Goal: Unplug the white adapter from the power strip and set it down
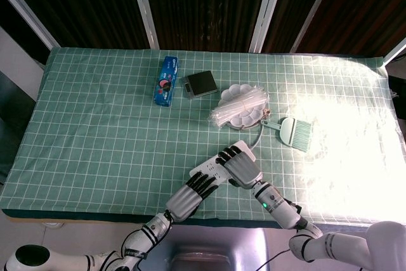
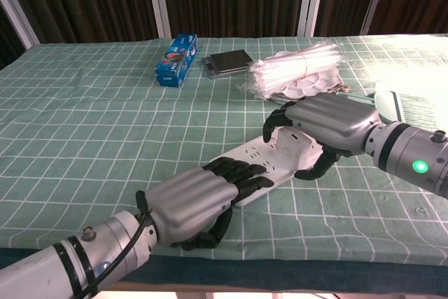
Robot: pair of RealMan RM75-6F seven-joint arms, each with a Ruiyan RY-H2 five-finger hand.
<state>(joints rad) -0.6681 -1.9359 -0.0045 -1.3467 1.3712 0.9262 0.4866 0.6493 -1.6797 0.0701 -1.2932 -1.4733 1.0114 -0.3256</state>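
Note:
The white power strip lies slantwise near the table's front edge and also shows in the head view. My left hand rests its fingers flat on the strip's near end, thumb curled at the near side. Only a small part of the white adapter shows, still seated in the strip's far end. My right hand grips it, fingers curled over the top and thumb on the near side. In the head view the right hand hides the adapter, with the left hand just below it.
Behind the strip lies a bundle of clear straws on a white palette. A green brush lies to the right, a black scale and a blue box further back. The strip's cable curves toward the brush.

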